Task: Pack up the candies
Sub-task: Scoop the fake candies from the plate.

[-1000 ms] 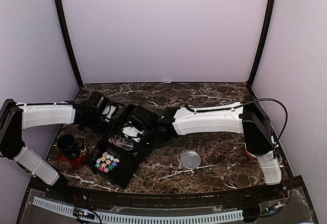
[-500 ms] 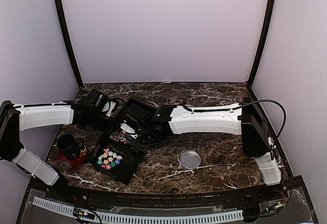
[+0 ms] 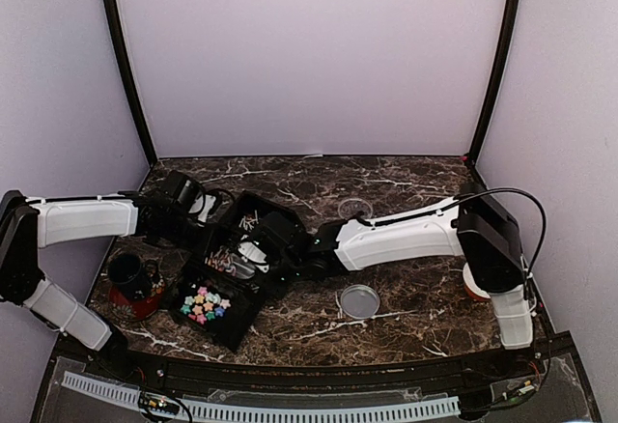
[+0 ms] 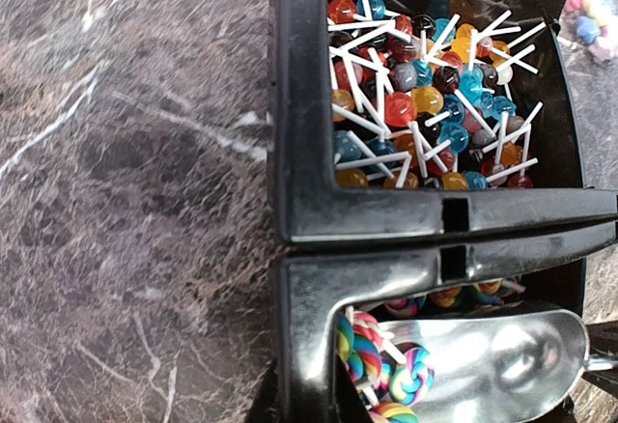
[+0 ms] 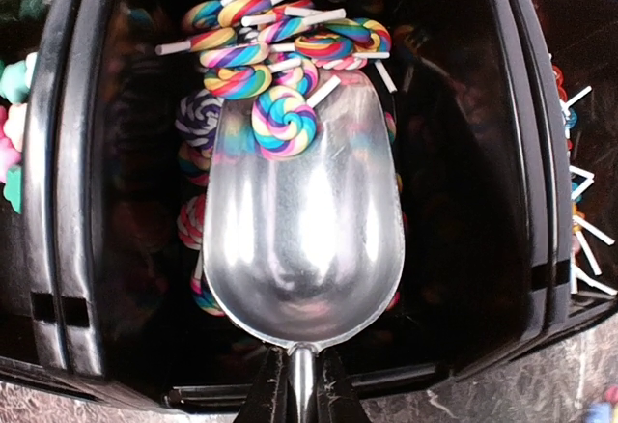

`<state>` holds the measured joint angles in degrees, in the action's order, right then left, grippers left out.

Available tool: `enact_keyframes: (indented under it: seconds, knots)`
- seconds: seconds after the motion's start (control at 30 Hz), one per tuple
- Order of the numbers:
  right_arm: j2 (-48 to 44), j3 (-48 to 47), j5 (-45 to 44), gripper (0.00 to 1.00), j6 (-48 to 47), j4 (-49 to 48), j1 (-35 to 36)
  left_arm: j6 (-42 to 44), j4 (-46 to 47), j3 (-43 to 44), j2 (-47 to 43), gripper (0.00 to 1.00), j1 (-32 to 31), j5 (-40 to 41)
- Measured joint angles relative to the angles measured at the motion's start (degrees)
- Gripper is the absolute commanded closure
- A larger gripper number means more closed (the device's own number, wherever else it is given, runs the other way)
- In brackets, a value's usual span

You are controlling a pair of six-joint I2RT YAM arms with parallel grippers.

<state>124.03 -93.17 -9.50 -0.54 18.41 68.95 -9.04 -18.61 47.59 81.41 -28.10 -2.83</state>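
Observation:
The candies (image 3: 203,304), tiny star-shaped sweets in mixed colours, lie in the near compartment of a black tray (image 3: 241,324). They also show at the top right of the left wrist view (image 4: 591,13) and at the left edge of the right wrist view (image 5: 12,124). My right gripper (image 5: 299,389) is shut on the handle of a metal scoop (image 5: 301,220). The scoop lies in the middle compartment among swirl lollipops (image 5: 282,119). My left gripper (image 3: 198,218) is at the middle compartment's left wall, and dark fingers flank the tray wall (image 4: 309,346).
The far compartment holds round lollipops (image 4: 425,95). A glass jar (image 3: 354,208) stands behind the right forearm. Its round lid (image 3: 359,300) lies on the marble to the right of the tray. A dark mug (image 3: 130,281) stands left of the tray.
The right forearm has swung nearer and lower, uncovering the glass jar behind it. The scoop has shifted within the middle compartment. The left arm has barely moved.

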Motion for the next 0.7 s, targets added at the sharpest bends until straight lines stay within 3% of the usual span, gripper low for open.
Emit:
enact_keyframes:
  seconds: [0.17,0.47,0.7]
  knots:
    - [-3.54,8.48,-2.69,1.0,1.97,-9.53,0.2,0.76,2.03,0.02,0.0,1.0,-0.17,-1.33]
    - [-1.9,6.34,-15.82,1.0,4.83,-12.04,1.33,-0.63,6.45,0.74,0.02,1.0,0.24,-3.48]
    - [-0.72,3.98,-15.52,1.0,5.11,-10.51,1.46,-1.38,6.27,1.01,0.02,1.0,0.57,-3.78]
